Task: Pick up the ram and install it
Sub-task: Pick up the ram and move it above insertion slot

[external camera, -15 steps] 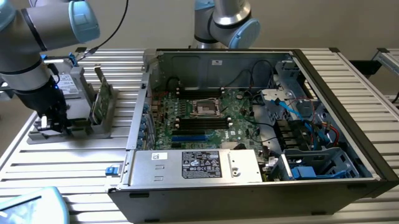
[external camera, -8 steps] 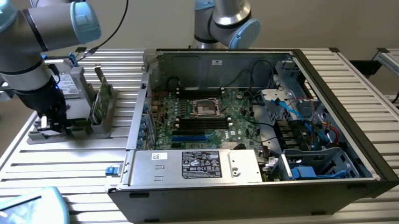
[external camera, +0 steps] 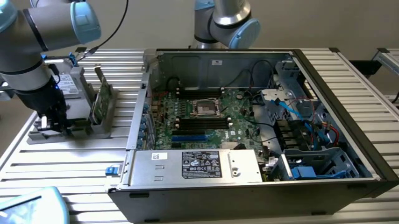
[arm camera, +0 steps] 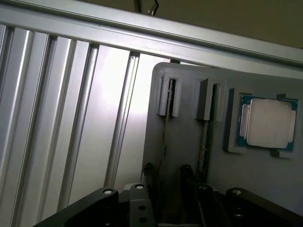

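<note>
We recorded even, diffuse overhead light on the grey holder [external camera: 93, 132] in the exterior view. In the wrist view the holder appeared dim, with bright glare on the table slats [arm camera: 111, 80] beside it and deep shadow along its near edge.

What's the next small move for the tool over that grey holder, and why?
Probably close the tool: its fingers stand apart on either side of the thin ram stick, which stands on edge in the grey slotted holder, so nothing is gripped yet.
</note>
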Controlling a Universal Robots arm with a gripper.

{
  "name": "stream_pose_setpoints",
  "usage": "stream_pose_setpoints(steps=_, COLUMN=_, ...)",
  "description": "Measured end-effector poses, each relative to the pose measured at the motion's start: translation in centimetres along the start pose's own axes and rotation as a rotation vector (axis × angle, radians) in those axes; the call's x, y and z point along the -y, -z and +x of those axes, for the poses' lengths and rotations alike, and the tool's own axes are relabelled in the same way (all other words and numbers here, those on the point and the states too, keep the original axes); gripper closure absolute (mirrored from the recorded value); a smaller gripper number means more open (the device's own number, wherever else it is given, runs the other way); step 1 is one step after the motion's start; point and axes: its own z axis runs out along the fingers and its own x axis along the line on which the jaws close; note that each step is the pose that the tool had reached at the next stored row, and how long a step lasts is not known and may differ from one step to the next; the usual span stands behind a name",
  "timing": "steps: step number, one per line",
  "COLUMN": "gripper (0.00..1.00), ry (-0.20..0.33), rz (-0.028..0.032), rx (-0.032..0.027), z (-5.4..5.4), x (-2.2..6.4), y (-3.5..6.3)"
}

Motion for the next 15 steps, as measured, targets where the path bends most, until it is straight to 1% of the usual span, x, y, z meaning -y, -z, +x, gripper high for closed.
stream_pose_setpoints(steps=1, gripper=0.65, ry=0.000, rz=0.0000, rx=0.0000, z=0.00, x=0.00, y=0.00)
stream_pose_setpoints(steps=4, gripper=0.84, ry=-0.002, rz=-0.0001, rx=0.0000, z=0.00, x=0.00, y=-0.01)
stream_pose_setpoints(steps=5, gripper=0.84, ry=-0.003, rz=0.0000, rx=0.0003, z=0.00, x=0.00, y=-0.02)
stream_pose_setpoints(steps=6, gripper=0.86, ry=-0.004, rz=0.0001, rx=0.0003, z=0.00, x=0.00, y=-0.03)
stream_pose_setpoints(steps=15, gripper=0.86, ry=-0.014, rz=0.0004, rx=0.0008, z=0.01, x=0.00, y=-0.13)
